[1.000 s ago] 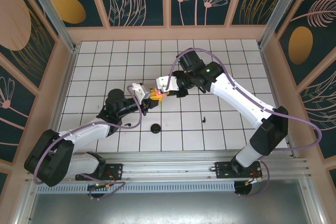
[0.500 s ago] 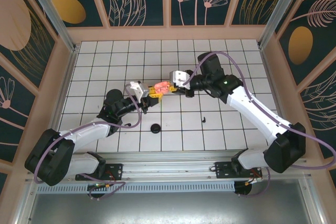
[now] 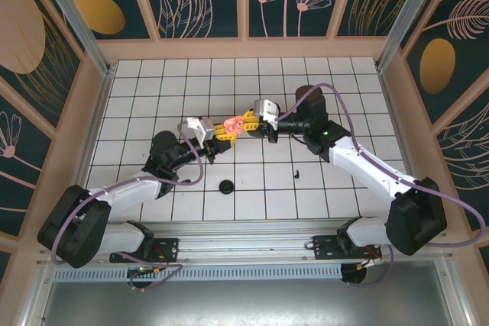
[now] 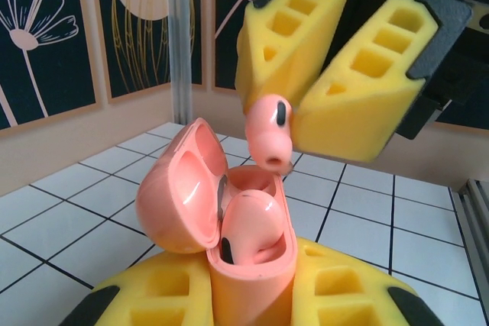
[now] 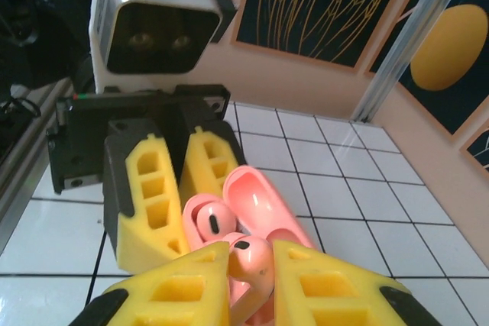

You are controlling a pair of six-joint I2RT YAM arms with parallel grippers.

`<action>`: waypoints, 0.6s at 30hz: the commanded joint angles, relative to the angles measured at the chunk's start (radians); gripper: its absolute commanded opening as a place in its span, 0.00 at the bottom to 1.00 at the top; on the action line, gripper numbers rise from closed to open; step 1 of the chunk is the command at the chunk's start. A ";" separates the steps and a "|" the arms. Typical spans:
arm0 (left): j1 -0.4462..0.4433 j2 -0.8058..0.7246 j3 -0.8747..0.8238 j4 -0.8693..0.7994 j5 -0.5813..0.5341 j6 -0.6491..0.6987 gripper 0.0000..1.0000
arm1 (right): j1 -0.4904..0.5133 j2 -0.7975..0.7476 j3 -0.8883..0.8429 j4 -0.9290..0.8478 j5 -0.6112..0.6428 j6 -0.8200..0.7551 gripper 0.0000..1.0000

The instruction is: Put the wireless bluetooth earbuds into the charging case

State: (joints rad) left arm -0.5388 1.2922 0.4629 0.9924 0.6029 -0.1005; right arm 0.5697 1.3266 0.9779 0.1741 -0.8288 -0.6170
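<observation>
Left hand grips open case upright; right hand pinches earbud pointing down

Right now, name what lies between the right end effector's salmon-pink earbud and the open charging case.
Nothing: the left wrist view shows bare air between the salmon-pink earbud and pink charging case.

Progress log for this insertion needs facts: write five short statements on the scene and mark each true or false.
1. The charging case lid is open. True.
2. The left end effector holds the case. True.
3. The right end effector is empty. False: it grips a pink earbud.
4. The case is empty. False: a second earbud sits inside.
5. A black disc lies on the tiled table. True.
</observation>
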 commanded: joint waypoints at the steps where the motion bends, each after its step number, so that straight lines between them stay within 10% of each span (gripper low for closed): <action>1: -0.005 0.002 -0.010 0.055 0.026 -0.015 0.08 | -0.011 -0.039 -0.028 0.152 -0.035 0.078 0.18; 18: -0.005 -0.002 -0.013 0.113 0.041 -0.054 0.08 | -0.014 -0.018 -0.090 0.286 -0.044 0.156 0.19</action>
State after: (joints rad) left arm -0.5400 1.2922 0.4576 1.0454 0.6212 -0.1352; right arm 0.5632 1.3136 0.9024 0.4019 -0.8474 -0.4831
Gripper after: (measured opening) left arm 0.175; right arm 0.187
